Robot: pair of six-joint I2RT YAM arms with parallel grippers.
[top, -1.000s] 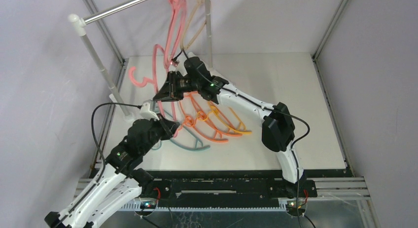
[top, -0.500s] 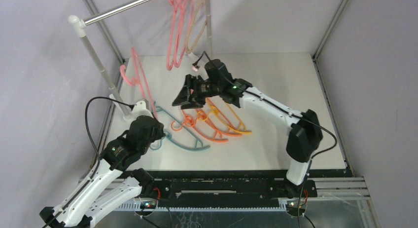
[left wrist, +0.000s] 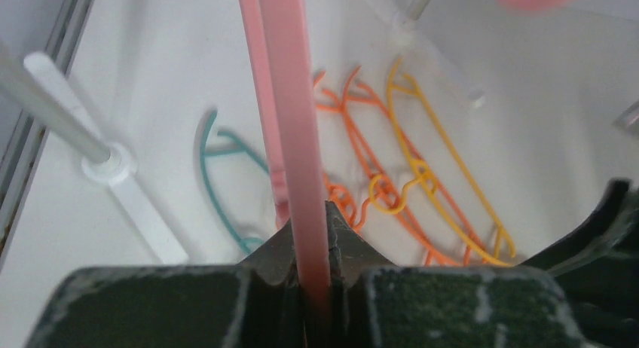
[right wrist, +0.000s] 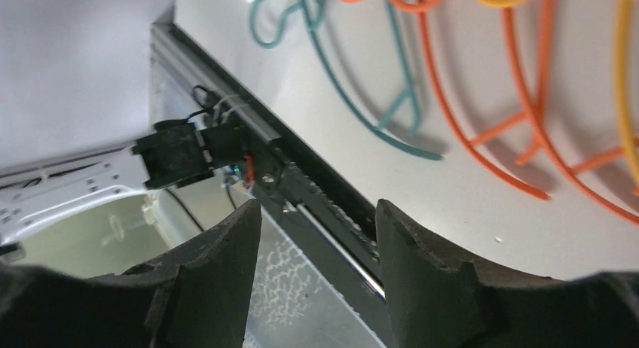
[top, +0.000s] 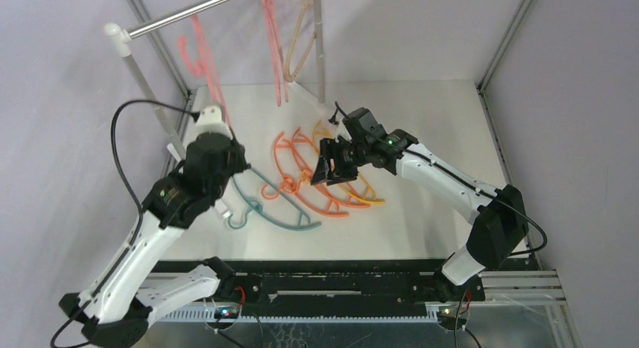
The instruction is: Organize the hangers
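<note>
We found the left tool point(left wrist: 315, 226) clamped on one pink hanger point(left wrist: 290, 99), the right tool point(right wrist: 316, 209) apart. One teal hanger point(top: 275, 213) lay on the white desk point(top: 437, 137).

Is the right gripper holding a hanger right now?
No, the right gripper stands open with nothing between its jaws.

The pink hanger point(left wrist: 290, 99) pinched in the black left gripper point(left wrist: 309, 227) is a plain, pale pink. More pink hangers point(top: 271, 39) and 1 beige hanger point(top: 296, 54) hang on the silver rail point(top: 188, 13) with its white posts point(top: 143, 77). On the white table point(top: 452, 122), 1 teal hanger point(left wrist: 203, 152) lies nearest the left edge, with orange hangers point(top: 324, 205) and 1 yellow hanger point(left wrist: 444, 148) mid-table. The right gripper point(right wrist: 316, 212) is black too.
</note>
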